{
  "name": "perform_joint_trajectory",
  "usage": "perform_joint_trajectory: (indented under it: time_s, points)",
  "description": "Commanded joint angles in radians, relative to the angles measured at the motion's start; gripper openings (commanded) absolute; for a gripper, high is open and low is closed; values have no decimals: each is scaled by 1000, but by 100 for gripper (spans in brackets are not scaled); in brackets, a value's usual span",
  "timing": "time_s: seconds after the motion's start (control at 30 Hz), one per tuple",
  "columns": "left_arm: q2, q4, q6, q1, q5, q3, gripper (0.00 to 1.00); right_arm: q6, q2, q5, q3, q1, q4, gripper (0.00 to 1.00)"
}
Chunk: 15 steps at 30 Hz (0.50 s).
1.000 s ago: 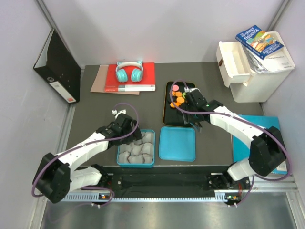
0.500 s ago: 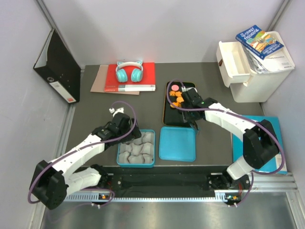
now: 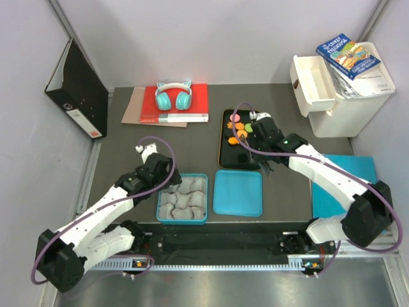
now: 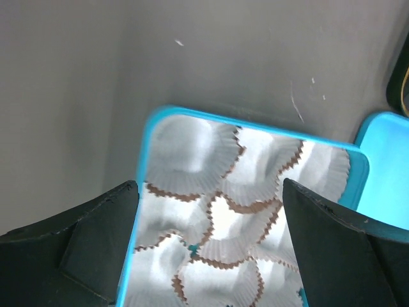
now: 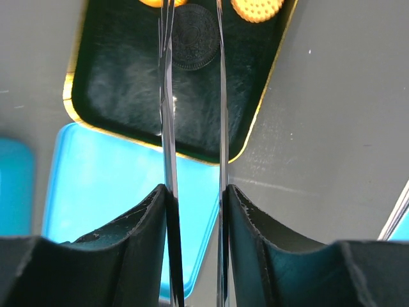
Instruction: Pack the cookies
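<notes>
The cookies [image 3: 238,131] lie in a loose cluster at the far end of the black tray [image 3: 231,158], mostly orange, with a pink one at the far edge. None is visible in the teal box [image 3: 158,199], so packing appears to be at its start. In the right wrist view one black cookie [image 5: 195,39] sits between the two thin blades carried by the right hand [image 5: 194,77], just beside an orange cookie [image 5: 257,7]. The blades are set narrow and appear to pinch the black cookie at its edges. Whether it has left the tray floor cannot be told. The step in hand is judged to be the pick of this cookie. The teal lid [image 3: 238,192] lies flat just near of the tray, and the box is beside it on the left, filled with white crinkled paper cups [image 4: 192,160]. The left hand [image 4: 211,249] hangs over the box with its fingers spread wide and holds nothing. The next move calls for a straight lift clear of the tray rim, a carry leftward over the lid and a release into one cup without crushing its paper wall. The risk is that the thin blades lose the disc edge-on. Headphones [image 3: 173,96] on a red book lie well apart at the rear of the worktop [image 3: 128,147].
</notes>
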Motion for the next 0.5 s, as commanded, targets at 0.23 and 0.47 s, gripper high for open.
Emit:
perform_joint_trajectory:
  time_s: [0.23, 0.47]
  points:
    - [-64, -207, -161, 1, -317, 72, 98, 8, -185, 18, 104, 253, -65, 36]
    - [-82, -247, -265, 29, -305, 61, 98, 26, -126, 14, 141, 438, -28, 36]
